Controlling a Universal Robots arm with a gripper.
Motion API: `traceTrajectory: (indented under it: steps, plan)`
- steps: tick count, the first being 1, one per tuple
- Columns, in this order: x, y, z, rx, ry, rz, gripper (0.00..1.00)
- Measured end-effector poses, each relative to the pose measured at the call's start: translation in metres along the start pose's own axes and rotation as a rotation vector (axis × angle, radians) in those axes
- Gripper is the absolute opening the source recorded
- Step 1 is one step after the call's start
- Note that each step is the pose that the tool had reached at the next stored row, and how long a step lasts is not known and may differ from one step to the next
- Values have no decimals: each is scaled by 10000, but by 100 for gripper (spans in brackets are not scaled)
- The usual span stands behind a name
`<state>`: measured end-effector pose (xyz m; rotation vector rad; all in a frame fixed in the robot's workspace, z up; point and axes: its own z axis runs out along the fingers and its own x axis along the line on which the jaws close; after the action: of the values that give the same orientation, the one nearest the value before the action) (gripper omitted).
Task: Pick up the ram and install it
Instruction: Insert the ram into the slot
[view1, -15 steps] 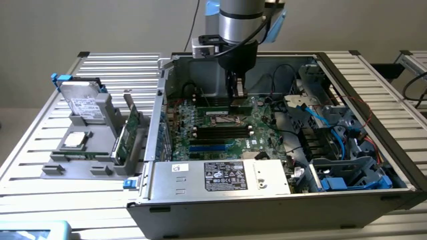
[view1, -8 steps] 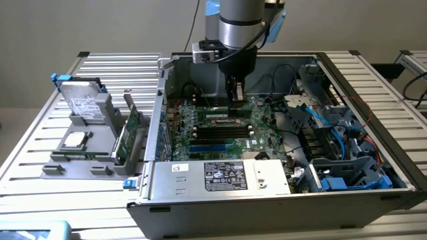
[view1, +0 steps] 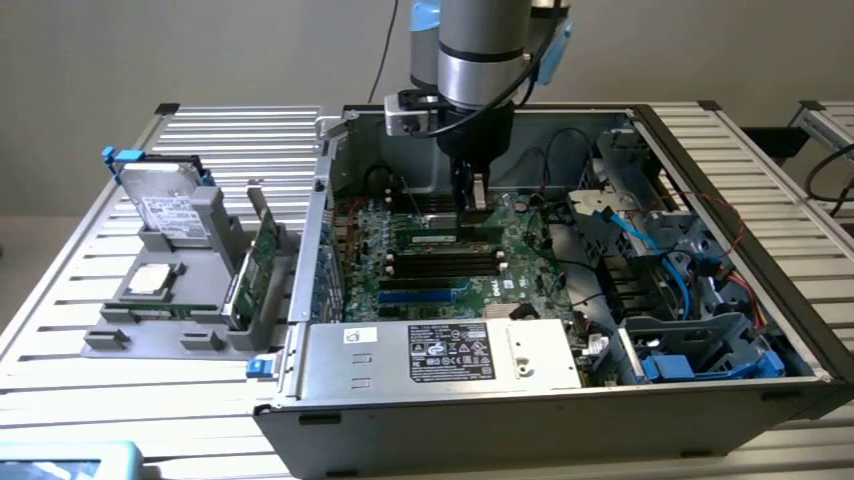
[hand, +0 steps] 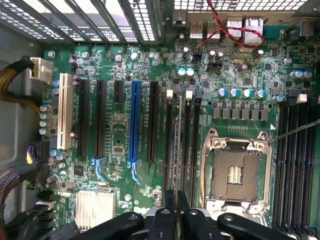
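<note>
Nearest in the exterior view is the grey front wall of the open computer case, which sits on a slatted metal table. Just behind that wall lies the silver power supply. It carries a black and white label crowded with symbols and print too small to read.

Beyond it is the green motherboard with its long black memory slots. The ram, green with a small white label whose writing cannot be made out, stands on edge at the farthest slot of this bank. The gripper comes straight down onto it, fingers drawn narrow and pinching its upper edge.

In the wrist view the gripper hangs over the memory slots, beside the bare processor socket and a blue slot.

At the exterior view's left, outside the case, a grey holder keeps a green expansion card upright. Farther back is a hard drive whose label is illegible.
</note>
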<state>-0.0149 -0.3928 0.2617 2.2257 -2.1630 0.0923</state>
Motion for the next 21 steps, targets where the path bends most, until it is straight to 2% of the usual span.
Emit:
traceTrajectory:
  steps: [8, 11, 16, 21]
  plan:
    - [7, 1, 6, -3, 4, 1, 13]
    - [10, 0, 7, -3, 40, -1, 13]
    - [9, 0, 25, -6, 144, -2, 13]
    - [5, 1, 76, -7, 172, -3, 13]
